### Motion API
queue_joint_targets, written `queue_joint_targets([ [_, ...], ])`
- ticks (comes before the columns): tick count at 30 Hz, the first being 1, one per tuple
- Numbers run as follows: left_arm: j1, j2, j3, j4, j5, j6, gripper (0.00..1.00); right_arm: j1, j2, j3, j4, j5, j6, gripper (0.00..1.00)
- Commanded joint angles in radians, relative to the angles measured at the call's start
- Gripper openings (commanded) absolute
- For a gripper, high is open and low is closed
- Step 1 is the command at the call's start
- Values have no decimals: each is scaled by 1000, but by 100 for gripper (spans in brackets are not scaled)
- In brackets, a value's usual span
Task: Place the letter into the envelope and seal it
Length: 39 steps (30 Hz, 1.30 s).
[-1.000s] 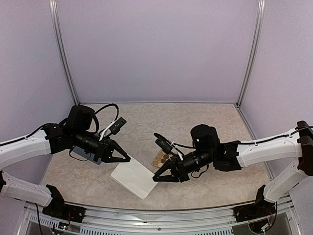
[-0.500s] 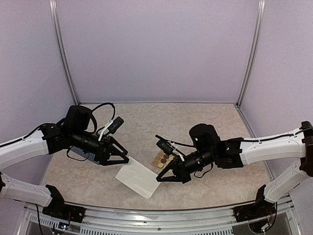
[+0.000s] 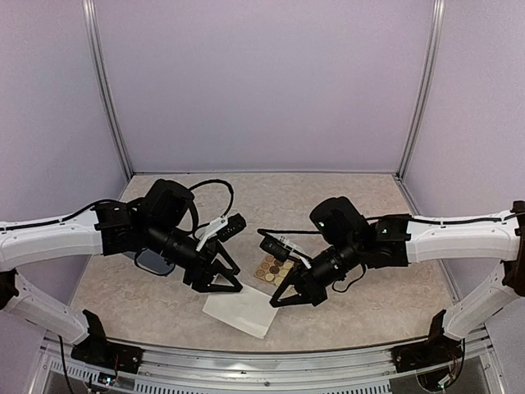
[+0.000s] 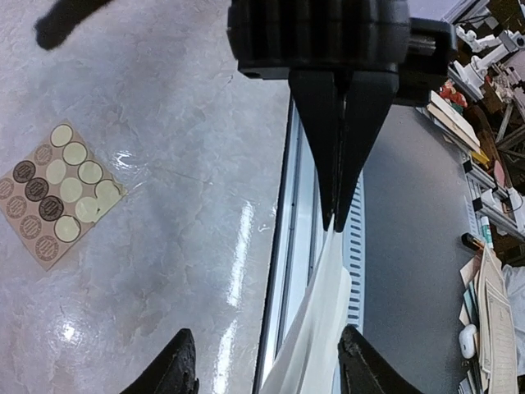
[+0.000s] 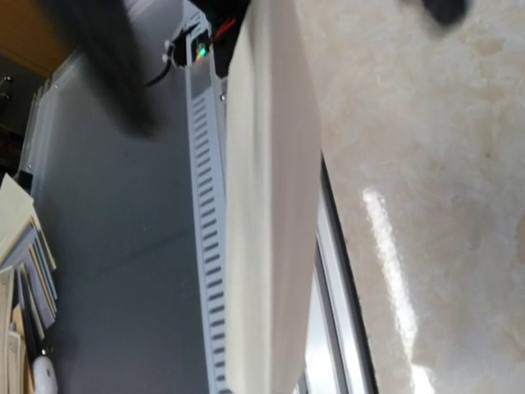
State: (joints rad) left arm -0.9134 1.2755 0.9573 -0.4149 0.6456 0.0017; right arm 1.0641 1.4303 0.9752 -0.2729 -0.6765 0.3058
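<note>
The letter (image 3: 242,312) is a folded sheet showing its white back, held off the table near the front edge. My right gripper (image 3: 280,300) is shut on its right edge; the left wrist view shows those closed tips (image 4: 335,220) pinching the top of the hanging letter (image 4: 316,328). My left gripper (image 3: 220,286) is open at the letter's left edge, and its fingers (image 4: 176,365) stand either side of the sheet without touching it. In the right wrist view the letter (image 5: 271,205) fills the middle, edge-on. The slate envelope (image 3: 152,263) lies mostly hidden under my left arm.
A tan sheet of round gold and brown stickers (image 3: 273,268) lies on the table between the two grippers and also shows in the left wrist view (image 4: 57,193). The table's metal front rail (image 3: 262,361) runs just below the letter.
My left arm has swung right and forward, letting go of the letter and moving further along it. The right gripper has shifted the letter a little right and toward the front edge.
</note>
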Motion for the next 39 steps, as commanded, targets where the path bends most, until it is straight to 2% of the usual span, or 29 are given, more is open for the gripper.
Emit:
queue_joint_targets([
  [1,-19,38,41,-43,4,36,45,-4,-20,46,-95,3,-53,0],
  [3,-19,41,40,-44,4,34,33,-4,-19,60,-115,11,-69,0],
  [7,-20,41,35,-45,25,22,3,-14,-26,80,-134,48,-81,0],
  [9,-19,36,24,-35,30,7,0,-38,-53,77,-116,89,-63,0],
  [10,-17,29,14,-20,22,-8,0,-55,-77,70,-100,123,-45,4],
  [12,-7,-4,-21,53,-31,-68,0,-96,-139,34,-37,169,-5,35],
  [14,14,-56,-86,220,-133,-162,0,-123,-217,-30,72,238,53,67],
  [15,24,-102,-123,324,-170,-214,0,-125,-254,-64,131,288,81,77],
  [16,28,-130,-161,495,-219,-270,0,-125,-285,-104,203,337,115,85],
  [17,28,-163,-201,616,-268,-319,0,-126,-316,-141,283,380,156,88],
  [22,20,-213,-333,1123,-467,-492,0,-116,-365,-333,765,470,360,90],
  [24,5,-195,-354,1266,-518,-546,0,-102,-335,-360,923,496,402,91],
  [26,-11,-171,-360,1356,-548,-571,1,-90,-285,-351,1009,500,419,91],
  [29,-34,-139,-371,1444,-573,-600,2,-80,-197,-306,1097,460,433,92],
  [34,-59,-132,-411,1541,-600,-631,1,-79,-59,-184,1145,374,442,92],
  [39,-71,-148,-439,1573,-622,-635,1,-79,24,-99,1211,320,453,90],
])
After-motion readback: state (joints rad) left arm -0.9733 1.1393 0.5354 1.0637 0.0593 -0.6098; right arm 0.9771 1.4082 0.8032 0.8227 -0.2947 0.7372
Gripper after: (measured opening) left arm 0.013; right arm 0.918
